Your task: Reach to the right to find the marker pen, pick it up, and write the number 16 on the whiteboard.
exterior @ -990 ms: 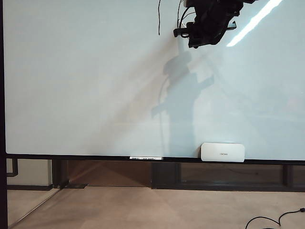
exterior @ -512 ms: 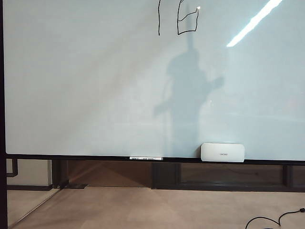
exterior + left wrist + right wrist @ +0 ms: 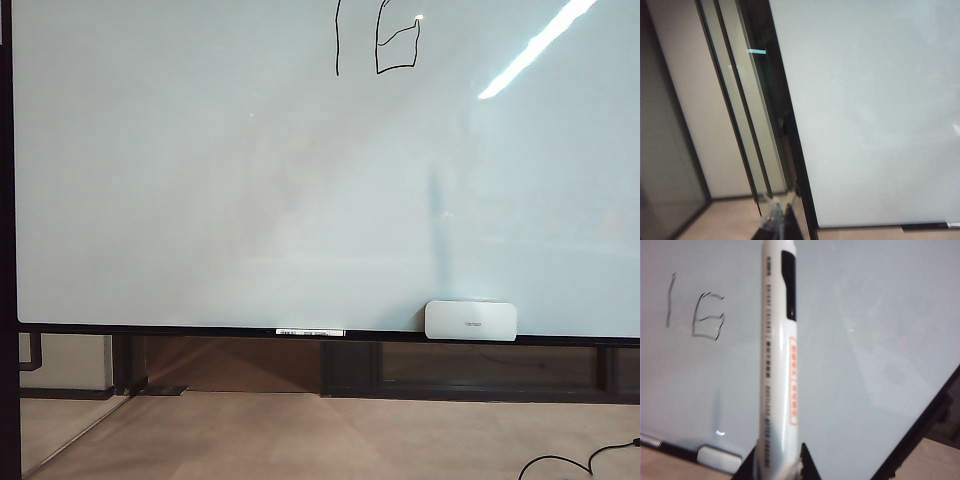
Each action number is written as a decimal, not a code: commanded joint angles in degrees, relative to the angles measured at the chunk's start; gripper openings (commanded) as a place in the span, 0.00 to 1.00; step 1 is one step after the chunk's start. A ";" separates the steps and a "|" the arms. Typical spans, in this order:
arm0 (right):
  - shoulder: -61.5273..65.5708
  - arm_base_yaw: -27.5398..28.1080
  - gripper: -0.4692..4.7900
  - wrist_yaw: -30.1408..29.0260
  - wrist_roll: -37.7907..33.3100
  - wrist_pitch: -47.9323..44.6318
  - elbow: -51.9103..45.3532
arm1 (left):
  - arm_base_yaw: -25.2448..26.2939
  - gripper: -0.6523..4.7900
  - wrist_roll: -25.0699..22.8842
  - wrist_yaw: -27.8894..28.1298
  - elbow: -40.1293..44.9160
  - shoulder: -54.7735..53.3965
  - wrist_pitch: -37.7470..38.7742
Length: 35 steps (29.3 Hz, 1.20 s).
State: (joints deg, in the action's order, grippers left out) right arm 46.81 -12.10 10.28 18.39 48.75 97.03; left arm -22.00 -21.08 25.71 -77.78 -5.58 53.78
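Note:
The whiteboard (image 3: 200, 180) fills the exterior view, and the number 16 (image 3: 378, 40) stands in thin black strokes near its top edge. Neither arm shows in that view. In the right wrist view my right gripper (image 3: 777, 460) is shut on the marker pen (image 3: 780, 365), a white barrel with a black clip and red print. The pen points toward the board (image 3: 865, 340), held off from it, with the 16 (image 3: 695, 315) to one side. My left gripper (image 3: 782, 225) is blurred, fingertips close together with nothing between them, beside the board's black frame (image 3: 790, 150).
A white eraser (image 3: 470, 321) sits on the board's bottom ledge, also seen in the right wrist view (image 3: 717, 457). A small label strip (image 3: 309, 331) is on the ledge. A black cable (image 3: 580, 462) lies on the floor. Glass partition panels (image 3: 740, 125) stand beside the board.
The right arm, in front of the 6 a second ago, has pulled out of the exterior view. The 6 now shows whole, and the arm's shadow has faded from the board.

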 commanded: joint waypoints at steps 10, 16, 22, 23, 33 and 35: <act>-20.81 -0.13 0.08 -0.13 -7.74 29.48 -1.42 | 25.07 0.11 16.13 -32.26 0.13 1.68 16.85; -27.98 -0.09 0.08 -2.14 -12.72 30.32 -6.64 | 30.71 0.11 22.58 -38.93 6.49 3.23 15.58; -34.71 -0.09 0.08 -5.79 -15.78 29.59 -18.67 | 33.64 0.11 25.77 -42.03 13.86 4.55 10.60; -35.78 -0.07 0.08 -7.28 -16.72 28.68 -21.22 | 33.99 0.11 26.12 -42.64 14.95 4.76 9.86; -42.64 -0.04 0.08 -16.06 -20.92 10.08 -42.45 | 37.16 0.11 30.86 -46.82 23.32 5.38 0.55; -43.08 -0.07 0.08 -17.38 -22.25 6.14 -46.14 | 37.88 0.11 32.26 -48.06 24.87 5.38 -1.51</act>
State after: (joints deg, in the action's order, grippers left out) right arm 3.95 -12.16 -5.37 -2.33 60.14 52.75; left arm 15.46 9.41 -20.99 -53.60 -0.14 55.00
